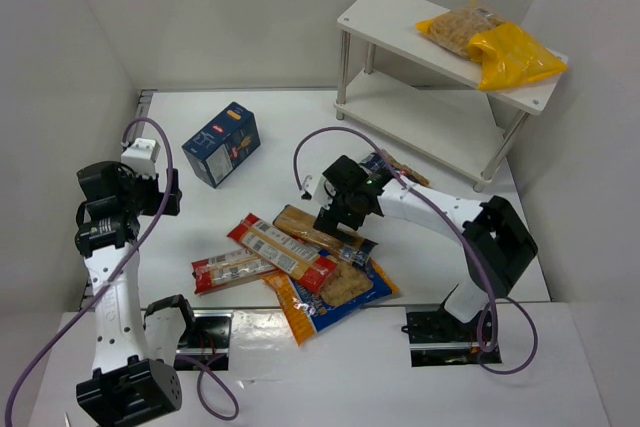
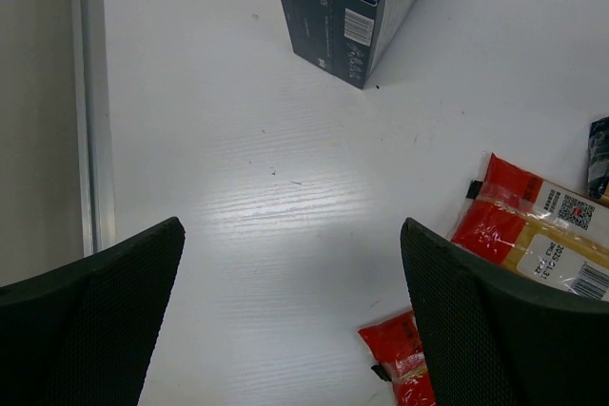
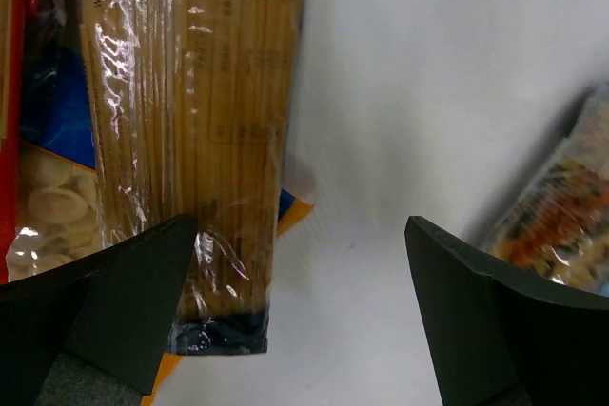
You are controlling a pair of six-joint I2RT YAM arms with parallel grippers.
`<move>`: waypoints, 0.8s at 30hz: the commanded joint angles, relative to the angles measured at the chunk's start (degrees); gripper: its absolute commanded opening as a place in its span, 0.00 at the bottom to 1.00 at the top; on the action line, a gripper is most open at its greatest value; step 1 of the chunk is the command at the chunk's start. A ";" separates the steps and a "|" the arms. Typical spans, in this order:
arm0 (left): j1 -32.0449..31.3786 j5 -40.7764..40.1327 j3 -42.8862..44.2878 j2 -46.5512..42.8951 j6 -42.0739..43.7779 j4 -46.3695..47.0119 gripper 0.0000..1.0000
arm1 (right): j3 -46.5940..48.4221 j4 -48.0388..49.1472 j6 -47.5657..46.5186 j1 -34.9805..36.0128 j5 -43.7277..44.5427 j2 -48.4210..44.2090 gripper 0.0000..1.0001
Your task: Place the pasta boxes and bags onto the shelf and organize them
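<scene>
The white shelf [image 1: 385, 17] stands at the back right, with a clear pasta bag [image 1: 458, 27] and a yellow bag [image 1: 515, 55] on its top tier. A dark blue carton [image 1: 222, 143] lies on the table and shows in the left wrist view [image 2: 357, 7]. Two red spaghetti packs [image 1: 280, 250] [image 1: 232, 270], a brown spaghetti pack [image 1: 318, 231] and an orange-blue bag [image 1: 335, 292] lie piled at the centre. My right gripper [image 1: 340, 222] [image 3: 300, 320] is open over the brown pack's end [image 3: 205, 140]. My left gripper [image 1: 170, 194] [image 2: 295, 330] is open and empty over bare table.
A small clear pasta bag [image 1: 400, 169] [image 3: 561, 216] lies partly under the right arm. White walls enclose the table on the left, back and right. The shelf's lower tier [image 1: 420, 117] holds nothing. A metal rail [image 2: 93, 92] runs along the left wall.
</scene>
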 commanded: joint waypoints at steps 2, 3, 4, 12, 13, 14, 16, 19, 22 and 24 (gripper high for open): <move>0.37 -0.05 0.38 -0.14 -1.70 1.62 1.00 | 3.62 3.16 -1.60 0.94 -8.56 2.10 0.99; 0.37 -0.05 0.38 -0.14 -1.70 1.62 1.00 | 4.31 3.16 -1.60 0.95 -10.48 2.62 0.99; 0.37 -0.05 0.38 -0.14 -1.70 1.62 1.00 | 4.32 2.64 -1.60 0.95 -11.28 2.62 0.99; 0.37 1.09 0.38 -0.14 -1.17 1.62 1.00 | 4.85 -0.10 -1.60 3.23 -15.25 3.32 0.99; 0.37 1.09 0.38 -0.14 -1.17 1.62 1.00 | 3.37 -0.09 -1.60 3.76 -14.38 3.33 0.99; 0.37 1.09 0.38 -0.14 -1.17 1.62 1.00 | 3.35 0.60 -1.60 3.76 -14.37 5.07 0.99; 0.37 1.62 0.38 -0.14 -1.17 1.62 1.00 | 1.95 2.10 -1.60 3.76 -12.18 6.66 0.99; 0.37 1.62 0.38 -0.66 -1.17 1.62 1.00 | -0.85 5.52 -1.07 3.76 -9.72 9.30 0.99; 0.37 1.62 0.38 -1.19 -1.17 1.62 1.00 | -1.48 6.23 -1.07 3.76 -9.09 11.76 0.99; 0.37 1.62 0.38 -1.19 -1.17 1.62 1.00 | -1.48 6.23 -1.59 3.76 -10.32 13.42 0.99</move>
